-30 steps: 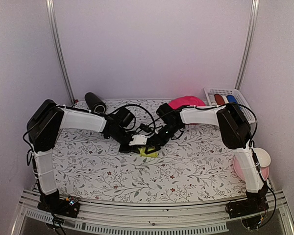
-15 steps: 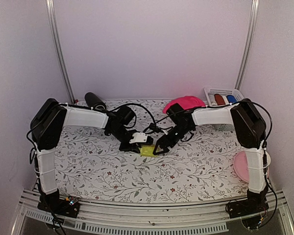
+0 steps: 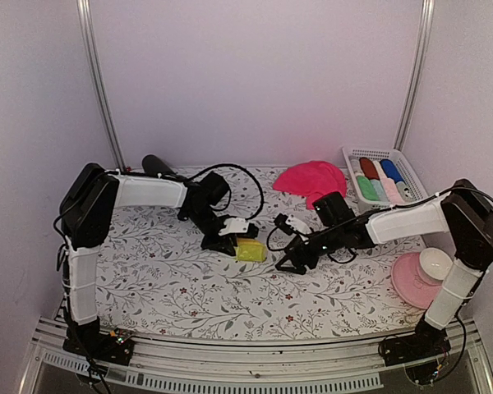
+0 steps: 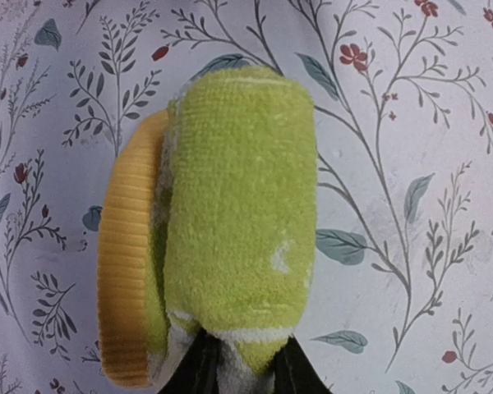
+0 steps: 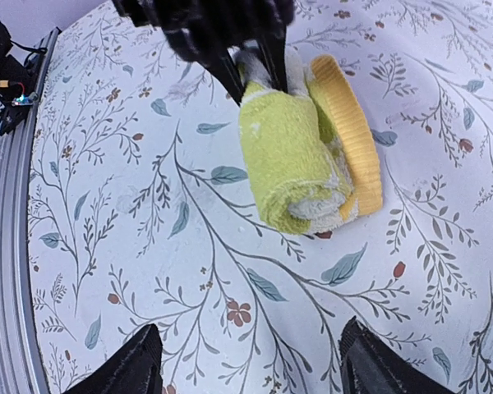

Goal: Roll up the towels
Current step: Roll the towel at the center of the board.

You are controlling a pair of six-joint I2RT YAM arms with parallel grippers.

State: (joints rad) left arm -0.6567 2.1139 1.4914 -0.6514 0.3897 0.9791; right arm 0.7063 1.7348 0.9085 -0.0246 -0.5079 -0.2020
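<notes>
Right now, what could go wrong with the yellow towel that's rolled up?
The left gripper pinches only one end of the yellow towel roll; when it lets go, the roll may spring loose.
The orange hem sticks out beside the roll, untucked, so it could snag or unwind.
The right gripper stands open and apart from the roll, so nothing steadies the far end.
</notes>
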